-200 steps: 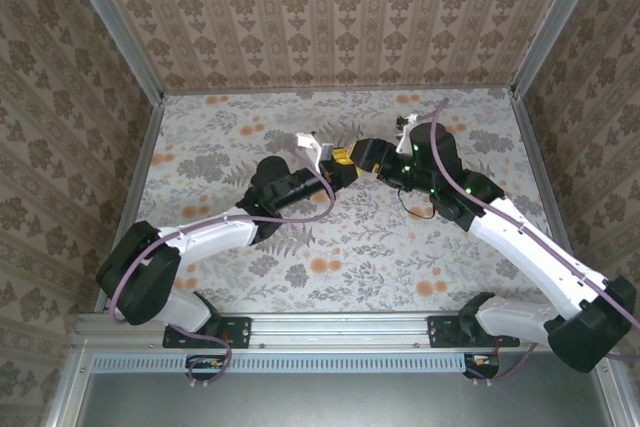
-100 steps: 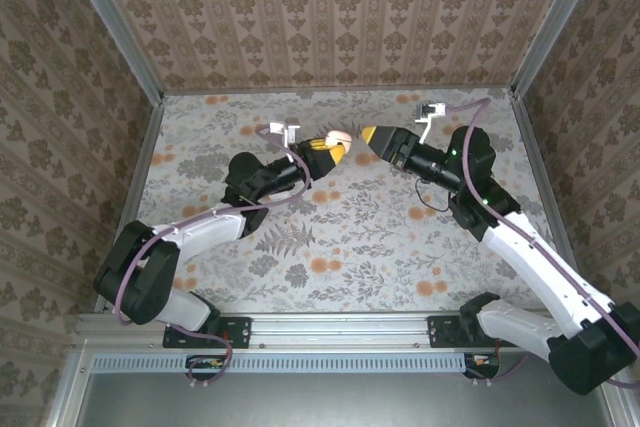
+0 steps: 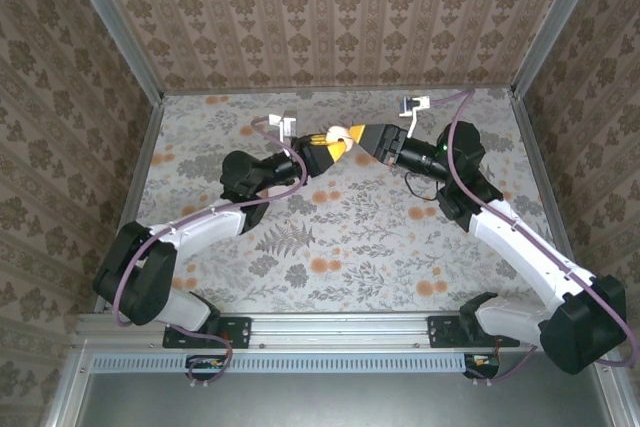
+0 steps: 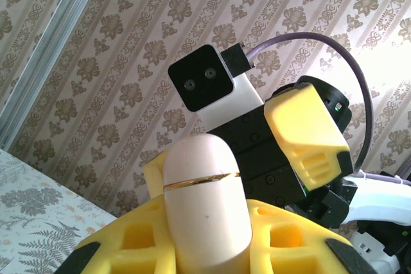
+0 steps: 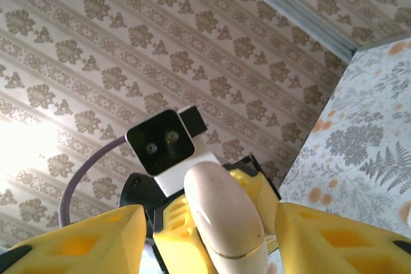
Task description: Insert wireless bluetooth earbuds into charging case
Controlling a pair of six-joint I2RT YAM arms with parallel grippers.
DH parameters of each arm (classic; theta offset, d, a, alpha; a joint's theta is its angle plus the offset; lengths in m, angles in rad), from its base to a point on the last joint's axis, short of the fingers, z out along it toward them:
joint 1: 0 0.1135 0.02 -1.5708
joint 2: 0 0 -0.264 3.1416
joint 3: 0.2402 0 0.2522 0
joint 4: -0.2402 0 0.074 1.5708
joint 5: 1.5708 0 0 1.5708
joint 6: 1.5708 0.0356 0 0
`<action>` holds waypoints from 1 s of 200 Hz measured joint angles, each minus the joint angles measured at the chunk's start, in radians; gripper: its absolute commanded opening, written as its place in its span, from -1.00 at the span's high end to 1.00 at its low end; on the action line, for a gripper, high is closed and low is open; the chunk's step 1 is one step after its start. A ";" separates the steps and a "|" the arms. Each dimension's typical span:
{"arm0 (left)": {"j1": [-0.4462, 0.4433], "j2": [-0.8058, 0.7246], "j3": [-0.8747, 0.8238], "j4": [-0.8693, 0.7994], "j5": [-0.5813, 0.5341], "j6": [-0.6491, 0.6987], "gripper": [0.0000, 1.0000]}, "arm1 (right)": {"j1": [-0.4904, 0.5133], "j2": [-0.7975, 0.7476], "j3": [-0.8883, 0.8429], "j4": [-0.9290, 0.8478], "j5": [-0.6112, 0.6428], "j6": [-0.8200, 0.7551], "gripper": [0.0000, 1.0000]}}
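Note:
The charging case (image 3: pixel 338 134) is a cream-white rounded capsule with a thin gold seam, its lid down. My left gripper (image 3: pixel 328 145) is shut on its lower half and holds it up above the back middle of the table. In the left wrist view the case (image 4: pixel 204 203) stands upright between my yellow fingers (image 4: pixel 131 242). My right gripper (image 3: pixel 358 137) faces it from the right, open, with one finger on each side of the case (image 5: pixel 225 216) and a gap to each finger (image 5: pixel 77 242). The earbuds are out of view.
Both arms meet above the floral table (image 3: pixel 350 237) near its back. Wallpapered walls and metal corner posts (image 3: pixel 110 22) close in the back and sides. A thin black cable (image 3: pixel 420 209) hangs by the right arm.
The right gripper has swung back in from the right and now straddles the case, its jaws narrower than before. The left gripper has carried the case slightly backward and kept its hold.

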 measured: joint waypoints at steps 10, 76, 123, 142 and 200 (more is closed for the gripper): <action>0.000 0.000 0.006 0.000 0.000 -0.006 0.86 | 0.007 0.005 0.000 0.001 -0.011 0.000 0.06; 0.008 -0.003 0.013 0.010 0.005 -0.028 0.76 | 0.019 0.043 0.011 0.021 -0.044 -0.031 0.51; 0.016 -0.011 0.011 0.014 0.028 -0.039 0.78 | 0.020 0.043 0.013 0.021 -0.060 -0.065 0.29; 0.019 -0.016 0.009 0.013 0.041 -0.039 0.79 | 0.023 0.043 0.017 0.016 -0.064 -0.081 0.04; 0.019 -0.018 0.008 0.011 0.067 -0.051 0.81 | 0.026 0.043 0.025 -0.003 -0.063 -0.096 -0.02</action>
